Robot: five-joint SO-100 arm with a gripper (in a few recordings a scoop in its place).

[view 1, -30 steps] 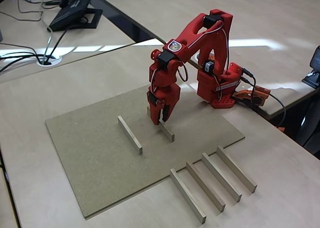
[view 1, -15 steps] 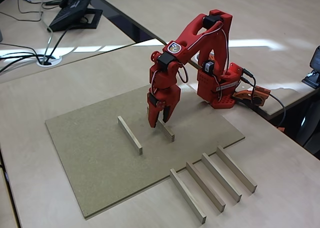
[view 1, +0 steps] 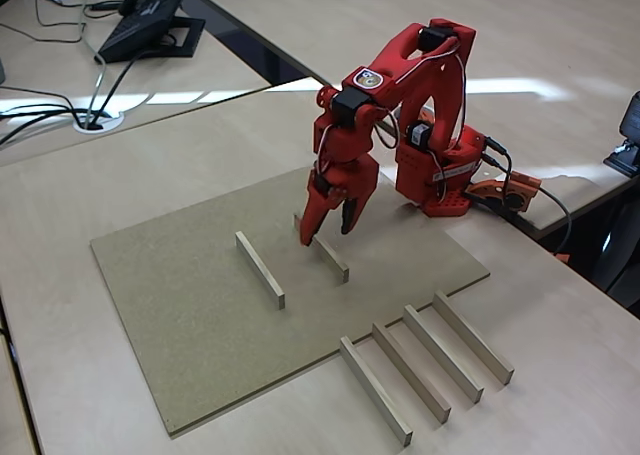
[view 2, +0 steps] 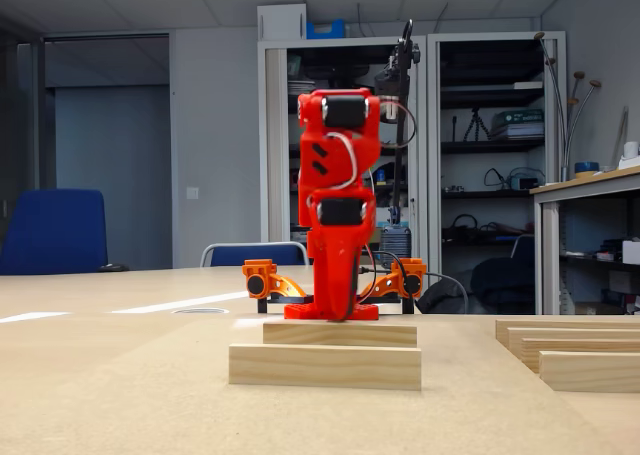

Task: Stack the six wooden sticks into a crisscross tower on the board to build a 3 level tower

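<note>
My arm (view 1: 405,70) is bright red printed plastic all over — chunky, boxy links with rounded corners. Black servo blocks sit in the joints, one at the elbow (view 1: 352,106) and another low on the base (view 1: 417,135). A small round pale sticker marks the top of the link near the elbow, at about 1 o'clock from that servo. Thin white and dark cables loop along the upper link and down past the wrist. The gripper (view 1: 328,231) is red too, two tapered fingers with dark inner faces. In the low fixed view, the wrist (view 2: 340,211) shows black servo faces — and a white cable curling beside them.
</note>
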